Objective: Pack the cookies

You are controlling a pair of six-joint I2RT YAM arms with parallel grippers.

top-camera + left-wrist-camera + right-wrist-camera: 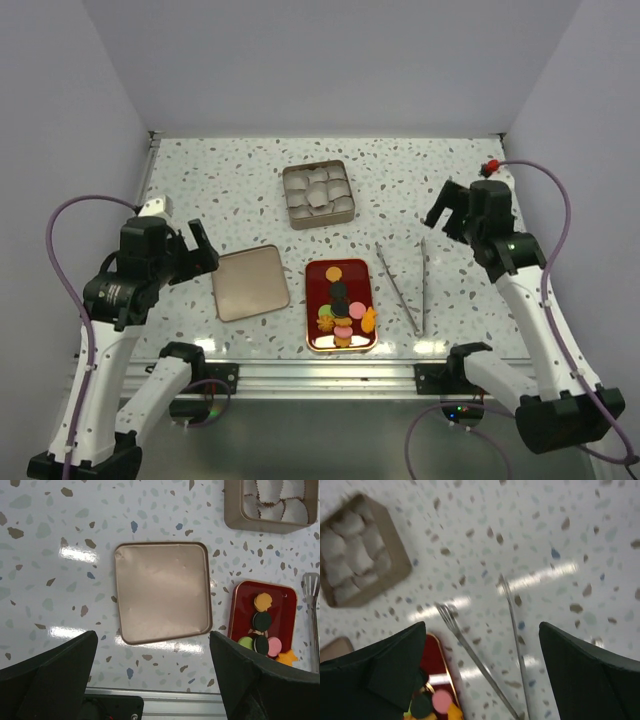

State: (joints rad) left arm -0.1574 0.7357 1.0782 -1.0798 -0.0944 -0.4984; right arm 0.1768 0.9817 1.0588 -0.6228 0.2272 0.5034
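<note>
The cookies (pixel 341 303) are small orange, black, pink, green and brown discs piled on a red tray (pixel 342 278) at the table's front centre; they also show at the right of the left wrist view (pixel 261 621) and low in the right wrist view (pixel 441 700). My left gripper (pixel 195 252) hangs open above the table's left side, beside a tan square lid (pixel 162 591). My right gripper (pixel 447 208) is open above the right side, over the metal tongs (pixel 485 667), holding nothing.
A tan tin (pixel 317 193) lined with white paper cups stands at the back centre. The tan lid (pixel 251 282) lies flat left of the red tray. Metal tongs (pixel 409 285) lie right of the tray. An aluminium rail (pixel 320 374) runs along the near edge.
</note>
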